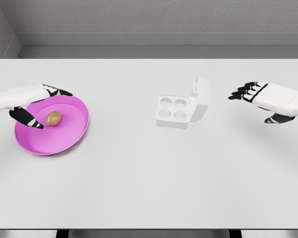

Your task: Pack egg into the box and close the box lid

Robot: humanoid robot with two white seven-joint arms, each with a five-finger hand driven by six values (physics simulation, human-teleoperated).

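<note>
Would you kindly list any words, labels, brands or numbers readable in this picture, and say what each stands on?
None can be read: the white four-cup egg box with its raised lid, the round pink plate, the brown egg and the white table all appear plain and unmarked.

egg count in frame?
1. The egg lies in the pink plate beside the left hand. All four cups of the open box show empty.
</note>
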